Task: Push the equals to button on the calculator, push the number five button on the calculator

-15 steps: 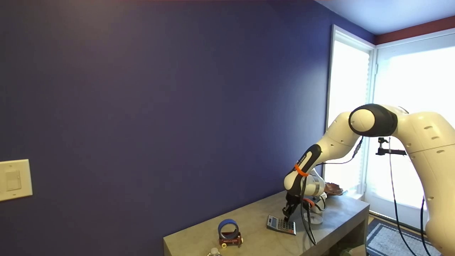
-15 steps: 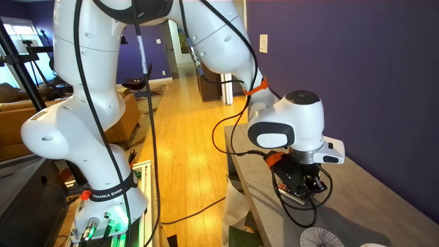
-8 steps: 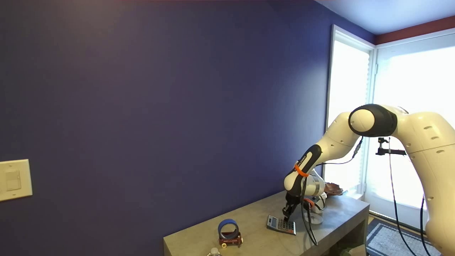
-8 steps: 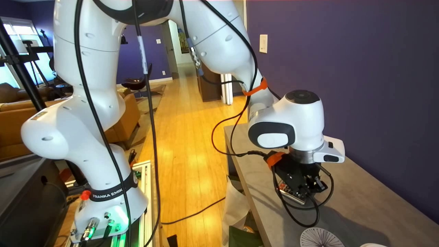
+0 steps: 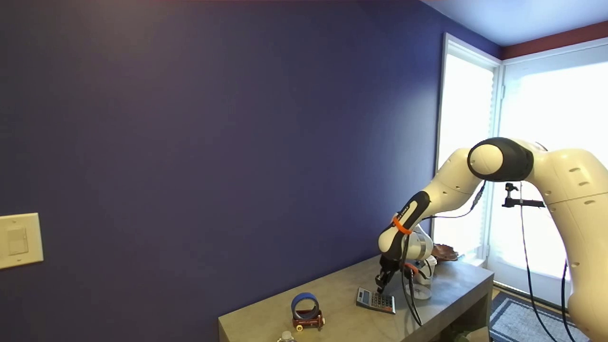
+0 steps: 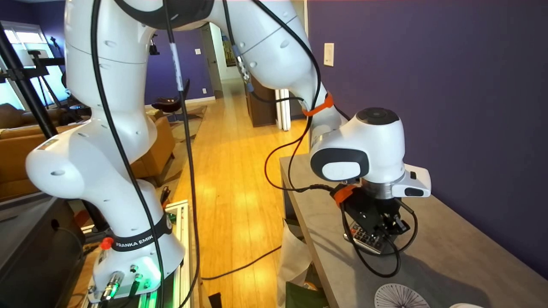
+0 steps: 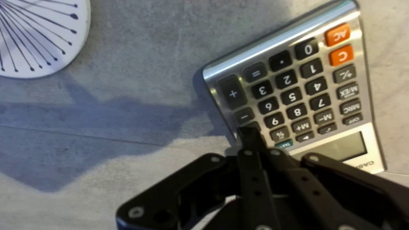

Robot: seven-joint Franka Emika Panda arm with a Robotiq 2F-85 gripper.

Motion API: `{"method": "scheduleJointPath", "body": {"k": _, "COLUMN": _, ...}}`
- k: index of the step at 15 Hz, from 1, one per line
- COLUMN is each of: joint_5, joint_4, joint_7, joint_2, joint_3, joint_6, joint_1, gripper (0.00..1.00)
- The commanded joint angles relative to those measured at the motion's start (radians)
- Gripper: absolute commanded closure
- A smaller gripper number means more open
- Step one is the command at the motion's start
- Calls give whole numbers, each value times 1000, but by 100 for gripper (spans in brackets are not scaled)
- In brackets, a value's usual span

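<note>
The calculator [image 7: 300,86] lies flat on the desk [image 5: 266,316]. In the wrist view its figures stand upside down, with dark keys [image 7: 289,79] toward the far side, two orange keys [image 7: 341,56] at the far right and the display [image 7: 335,147] at the near right. The equals key [image 7: 255,72] sits near the far left corner, and the five key [image 7: 291,96] lies in the middle of the number block; both are in plain sight.

The pincer [image 7: 250,135] comes in from the near side with its fingers together. Its tips cover part of a key just on the near side of the minus key [image 7: 244,115], at the calculator's left edge; whether they touch it cannot be told. In an exterior view the pincer reaches down at the calculator's far edge. A dark shadow [image 7: 111,127] spreads over the desk to the left, and at the far left, apart from the calculator, lies a white round mat [image 7: 41,35] with radiating dark lines.

In both exterior views the white arm [image 6: 274,55] reaches down over the desk, orange straps [image 6: 319,105] around it. In an exterior view a blue ring [image 5: 304,296] stands upright in or on a small dark red cart [image 5: 308,323], left of the calculator. A brown dish [image 5: 445,252] is at the desk's far right end, near the window [image 5: 468,142], and a purple wall [image 5: 237,142] runs along the far side.
</note>
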Motion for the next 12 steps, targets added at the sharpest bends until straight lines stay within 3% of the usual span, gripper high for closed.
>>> {"method": "scheduleJointPath", "body": {"k": 1, "joint_5": -14, "joint_4": -43, "joint_7": 2, "joint_2": -55, "joint_3": 22, "joint_6": -22, "joint_1": -18, "gripper": 100}}
{"method": "scheduleJointPath", "body": {"k": 7, "joint_5": -18, "joint_4": -68, "joint_7": 9, "joint_2": -66, "joint_3": 9, "joint_6": -48, "joint_1": -1, "gripper": 100}}
{"method": "scheduleJointPath", "body": {"k": 12, "joint_5": 11, "joint_4": -76, "joint_7": -15, "joint_2": -54, "joint_3": 47, "joint_6": -32, "joint_1": -20, "gripper": 100}}
